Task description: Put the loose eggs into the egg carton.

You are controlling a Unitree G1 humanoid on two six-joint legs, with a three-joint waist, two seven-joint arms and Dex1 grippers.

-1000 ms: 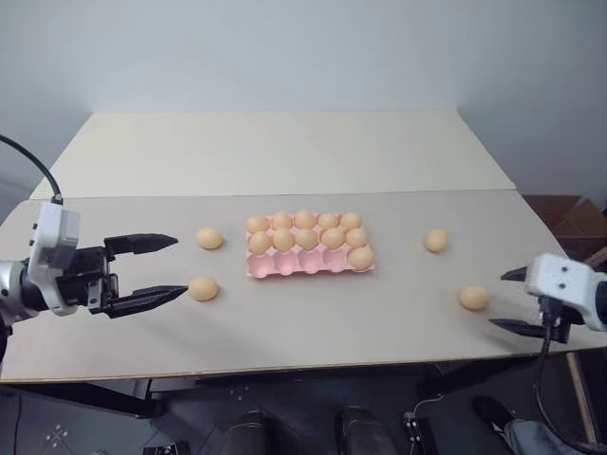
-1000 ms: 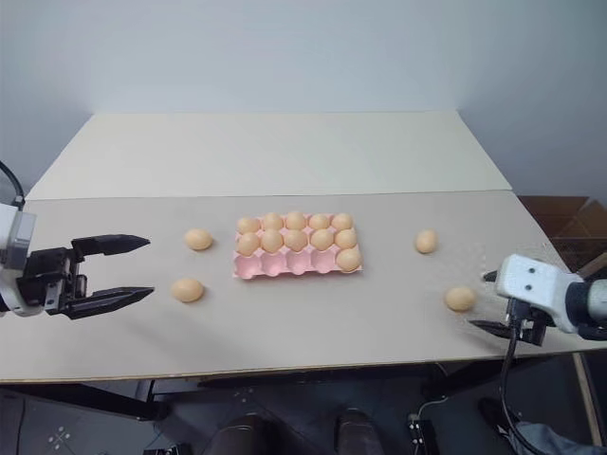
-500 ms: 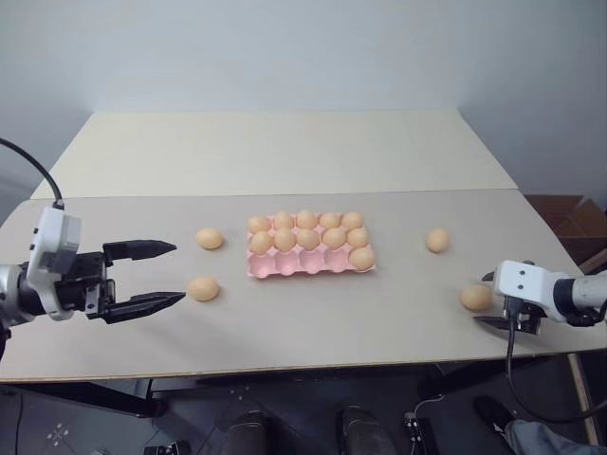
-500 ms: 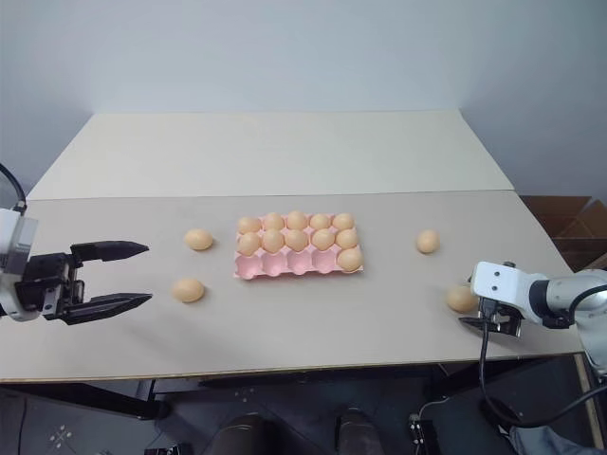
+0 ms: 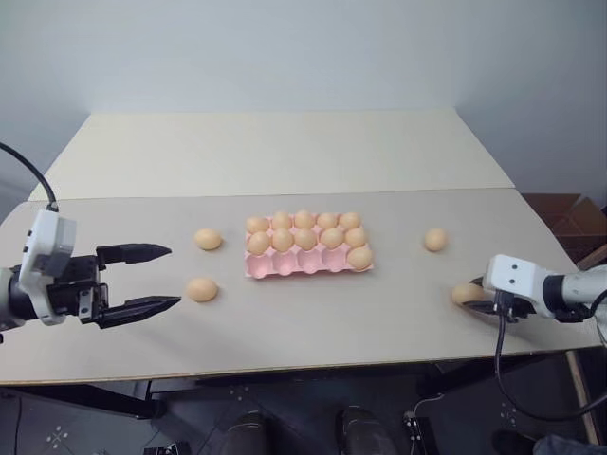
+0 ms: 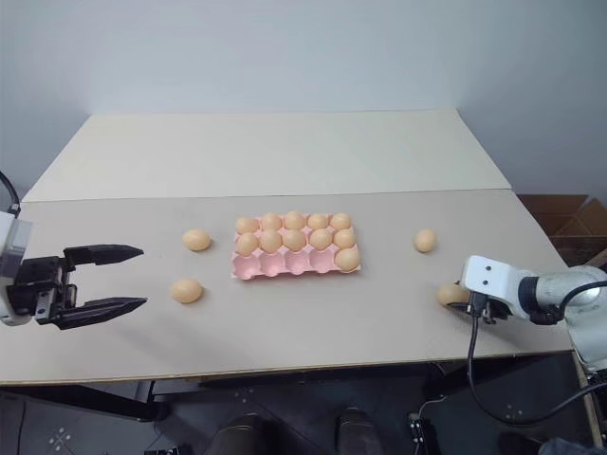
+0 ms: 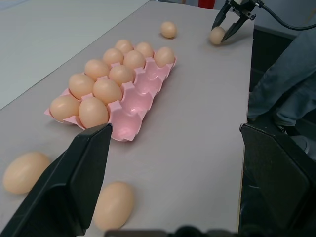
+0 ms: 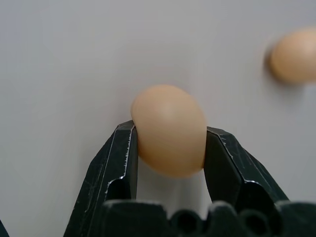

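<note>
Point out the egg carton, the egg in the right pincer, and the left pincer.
egg carton (image 5: 308, 264), left eye view, near rim.
held egg (image 8: 169, 129), right wrist view, shell's middle.
left pincer (image 5: 174, 277), left eye view, between fingertips.

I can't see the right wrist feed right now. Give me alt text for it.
The right gripper is shut on a loose egg, one black finger pressed to each side, over the pale table. Another egg lies apart from it on the table.

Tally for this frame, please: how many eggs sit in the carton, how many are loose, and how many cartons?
Eggs in the egg carton: 11
Loose eggs lying free: 3
Egg in right gripper: 1
Egg cartons: 1
Total: 16
</note>
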